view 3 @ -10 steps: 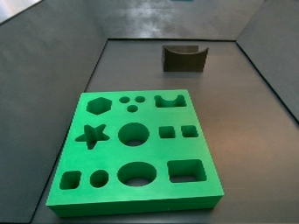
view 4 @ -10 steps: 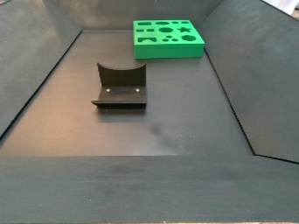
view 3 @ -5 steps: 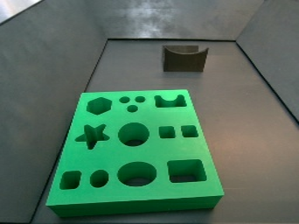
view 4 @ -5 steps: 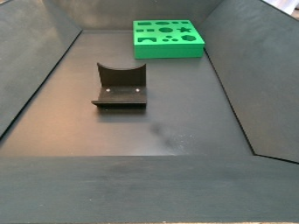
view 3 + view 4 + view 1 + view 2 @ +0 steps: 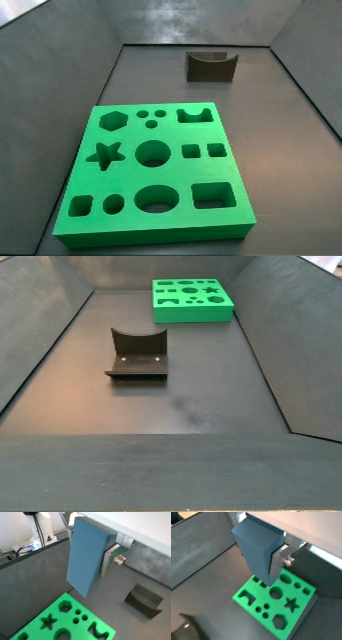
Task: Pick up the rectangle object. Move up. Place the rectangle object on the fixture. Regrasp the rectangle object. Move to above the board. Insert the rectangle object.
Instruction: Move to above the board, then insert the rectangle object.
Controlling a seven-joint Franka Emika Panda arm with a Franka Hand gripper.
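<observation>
The rectangle object (image 5: 88, 557) is seen in both wrist views pinched between the jaws of the gripper (image 5: 271, 554), held in the air above the board (image 5: 278, 599), with one silver finger (image 5: 111, 560) pressed flat against its side. The board (image 5: 155, 170) is shown in both side views lying flat on the dark floor (image 5: 201, 396), with its cut-outs unfilled, well apart from the fixture (image 5: 138, 355). Neither gripper nor block is caught in the side views.
</observation>
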